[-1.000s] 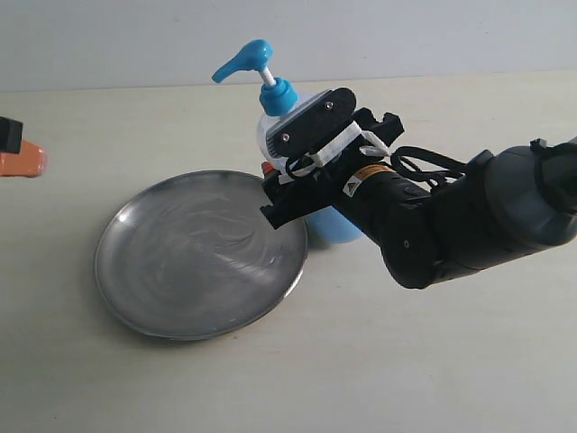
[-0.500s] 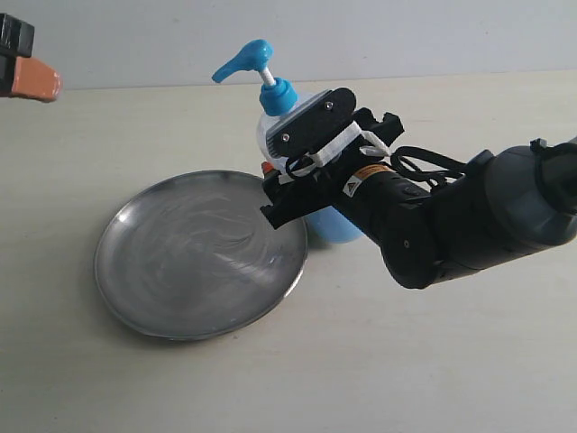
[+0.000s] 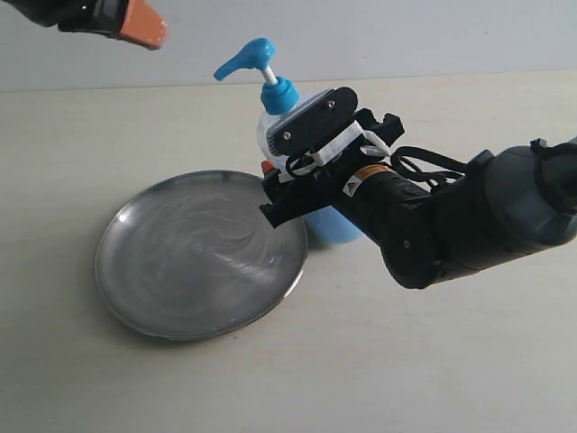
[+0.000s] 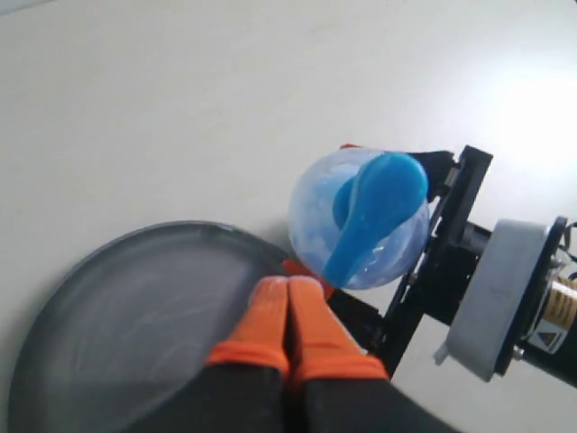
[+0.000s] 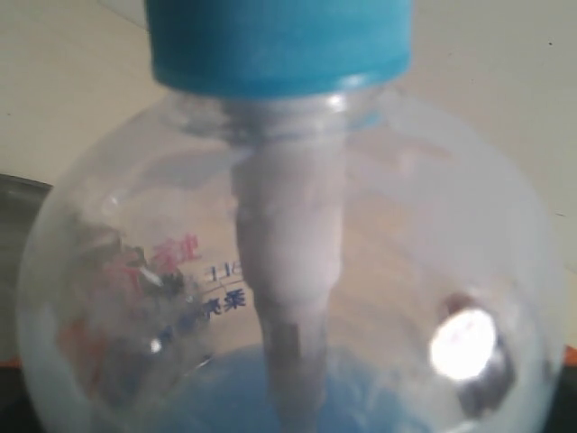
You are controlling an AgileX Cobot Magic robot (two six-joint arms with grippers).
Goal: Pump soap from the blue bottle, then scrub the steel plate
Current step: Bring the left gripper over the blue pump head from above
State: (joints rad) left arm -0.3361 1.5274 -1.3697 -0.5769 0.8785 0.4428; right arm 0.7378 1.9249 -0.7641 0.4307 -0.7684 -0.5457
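Observation:
The blue bottle (image 3: 273, 122) leans left at the far right rim of the steel plate (image 3: 200, 254), its blue pump head (image 3: 245, 58) pointing left. My right gripper (image 3: 278, 158) is shut on the bottle's body. Light blue soap (image 5: 225, 397) fills the lower part of the bottle. My left gripper (image 3: 146, 24) hangs high at the upper left, its orange fingers pressed together with nothing between them. In the left wrist view this gripper (image 4: 288, 287) hovers over the plate (image 4: 117, 316), just short of the pump nozzle (image 4: 365, 216). Pale smears streak the plate.
The pale table (image 3: 433, 361) spreads all round the plate. My right arm (image 3: 469, 216) reaches in from the right, low over the table. A light wall (image 3: 406, 36) closes the back.
My left gripper has risen from the left edge and moved right, toward the pump head. The right arm, the bottle and the plate have not moved.

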